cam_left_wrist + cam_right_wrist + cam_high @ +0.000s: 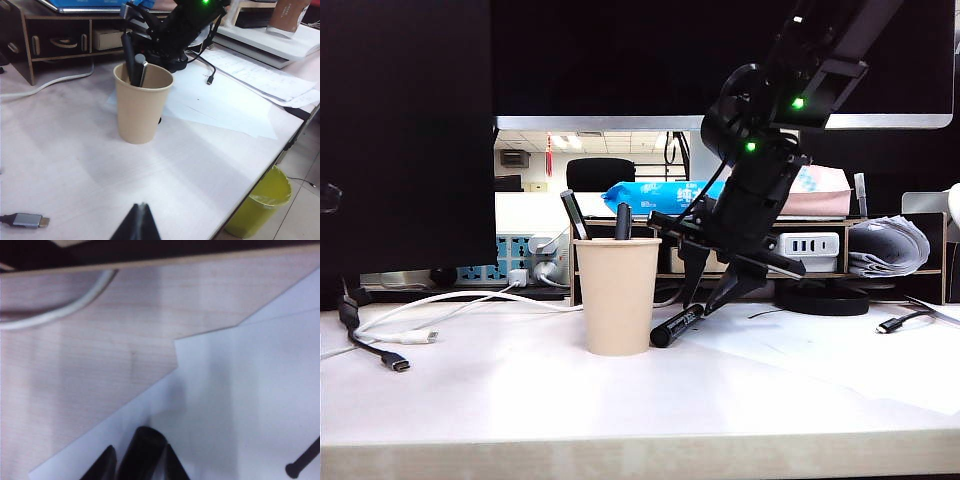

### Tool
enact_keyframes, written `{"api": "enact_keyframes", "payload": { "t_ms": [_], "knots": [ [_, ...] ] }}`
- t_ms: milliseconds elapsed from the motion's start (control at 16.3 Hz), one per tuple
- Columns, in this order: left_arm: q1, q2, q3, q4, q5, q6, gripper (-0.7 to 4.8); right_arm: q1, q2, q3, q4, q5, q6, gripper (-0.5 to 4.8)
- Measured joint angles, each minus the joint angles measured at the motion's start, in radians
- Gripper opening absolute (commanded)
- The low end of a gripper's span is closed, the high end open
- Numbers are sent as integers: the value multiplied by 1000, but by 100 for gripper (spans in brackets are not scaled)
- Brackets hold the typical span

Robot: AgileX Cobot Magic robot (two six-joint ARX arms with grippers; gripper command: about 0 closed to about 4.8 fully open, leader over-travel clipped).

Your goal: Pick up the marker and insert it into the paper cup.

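Marker (676, 326) is seen lying tilted on the white paper sheets (800, 345) just to the right of the paper cup (616, 295), its lower end on the bench (620, 410) near the cup's base. Pale print is carried along its barrel, but the words cannot be read at this size. White characters are printed on the tissue pack (660, 195) on the shelf behind; they are too small to be made out.

The right hand (712, 283) is lowered over the marker's upper end with its fingers spread to either side of the barrel; in the right wrist view the marker's dark end (141, 454) is seen between the two fingertips (102, 466). Whether the barrel is touched cannot be told.

The left hand (138, 224) is held above the bench, well apart from the cup, its fingertips pressed together on nothing. Two thinner dark pens (134, 62) are stood inside the cup.
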Motion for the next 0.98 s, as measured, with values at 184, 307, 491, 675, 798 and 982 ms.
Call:
{"api": "enact_keyframes", "payload": {
  "t_ms": [184,307,491,675,798,982],
  "knots": [
    [0,0,0,0,0,0,-5,0,5,0,0,3,6,129],
    [0,0,0,0,0,0,-5,1,5,0,0,13,7,86],
    [0,0,0,0,0,0,-5,1,5,0,0,13,10,-5],
    [0,0,0,0,0,0,-5,1,4,0,0,13,15,-5],
    [0,0,0,0,0,0,-5,1,4,0,0,13,27,-5],
    [0,0,0,0,0,0,-5,1,-22,-2,-20,13,31,-5]
  ]
}}
